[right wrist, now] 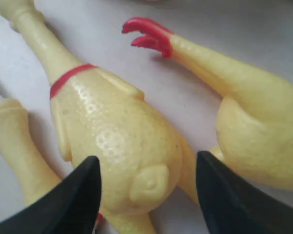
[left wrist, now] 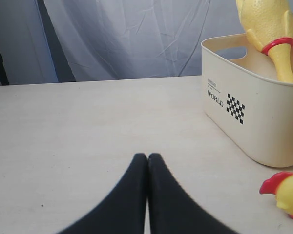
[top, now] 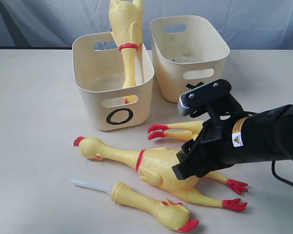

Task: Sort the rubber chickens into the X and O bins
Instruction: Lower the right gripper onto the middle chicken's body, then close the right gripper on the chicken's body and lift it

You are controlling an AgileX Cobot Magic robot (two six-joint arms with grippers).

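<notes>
Right claw (top: 185, 165) is down over the near right part of the table (top: 34, 146) with its two black fingers (right wrist: 63, 200) partly open. One finger stands on each side of the large chicken (top: 156, 168)'s bumpy body, and it has not closed on it. Whether the fingers touch the skin cannot be told. Left claw (left wrist: 147, 158) is pressed together with nothing between its fingers, over bare table at the left, near the O bin (top: 88, 105).

The two cream bins stand side by side at the far middle of the table. The O bin is the left and nearer one, with its black O facing the near edge and a small checkered print on its left wall. The second bin (top: 171, 73) sits just to its right and a little farther back; its mark only partly shows.

One chicken (top: 124, 24) stands head-down in the O bin, its body rising above the rim and its red-banded neck inside. The large chicken lies on the table in front of the bins, with its head to the left and its red feet to the right. Another chicken (top: 185, 129) lies just behind it, its red feet pointing left and its body mostly hidden by the right arm. The small chicken (top: 146, 204) lies nearest, with its head to the right and its white tube (top: 88, 184) to the left.
</notes>
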